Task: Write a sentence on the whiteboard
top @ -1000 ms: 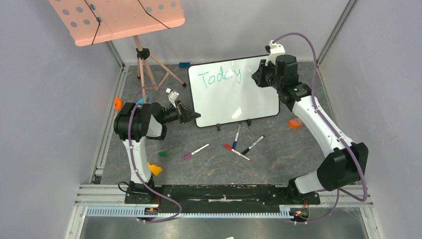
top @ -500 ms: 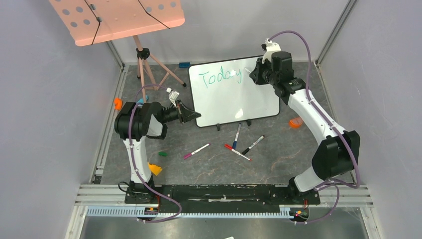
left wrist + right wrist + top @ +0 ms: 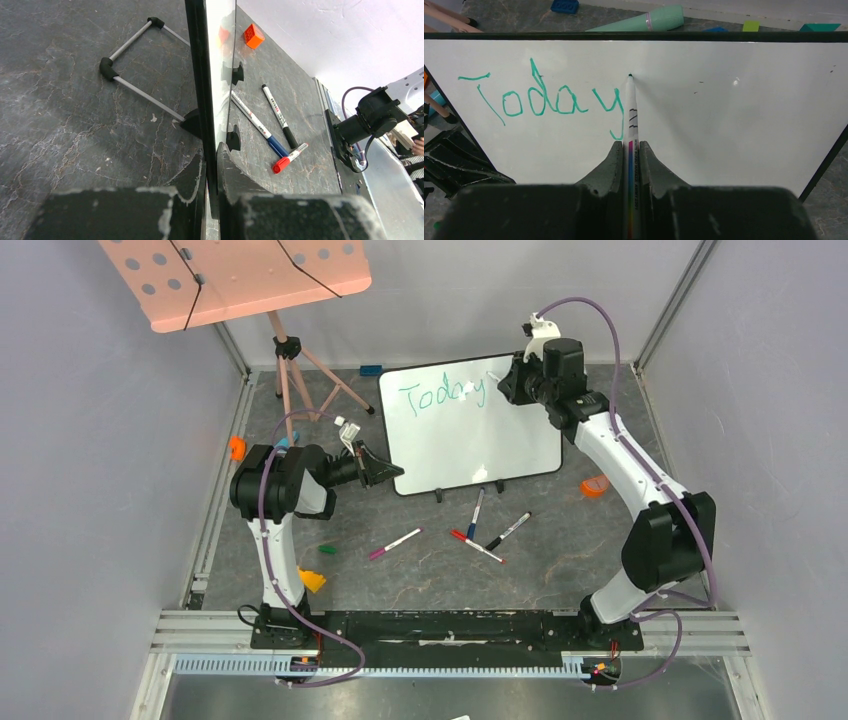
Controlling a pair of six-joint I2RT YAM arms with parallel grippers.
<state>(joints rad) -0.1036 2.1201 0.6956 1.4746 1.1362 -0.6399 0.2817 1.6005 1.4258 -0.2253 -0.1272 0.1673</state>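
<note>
Writing the sentence (image 3: 544, 102) is the step in hand: only "Today" stands in teal at the top left of the board (image 3: 734, 125), which stands upright near the far edge of the table, right of its middle. My right gripper (image 3: 629, 148) is clenched on a marker (image 3: 630, 112), the barrel running straight out between the fingers. Its tip sits just above and right of the "y", seemingly touching the white surface (I cannot be sure of contact). My left gripper (image 3: 210, 160) is clamped on the board's left edge, one finger on each face, steadying it. I judge the apostrophe is due here, then the "s". That calls for a short, light downward flick, a lift, and a small shift right before the next letter. Pressing too hard could tip the board back, so the left grip should hold firm. Spare pens (image 3: 477, 512) lie loose on the table on the board's near side.
</note>
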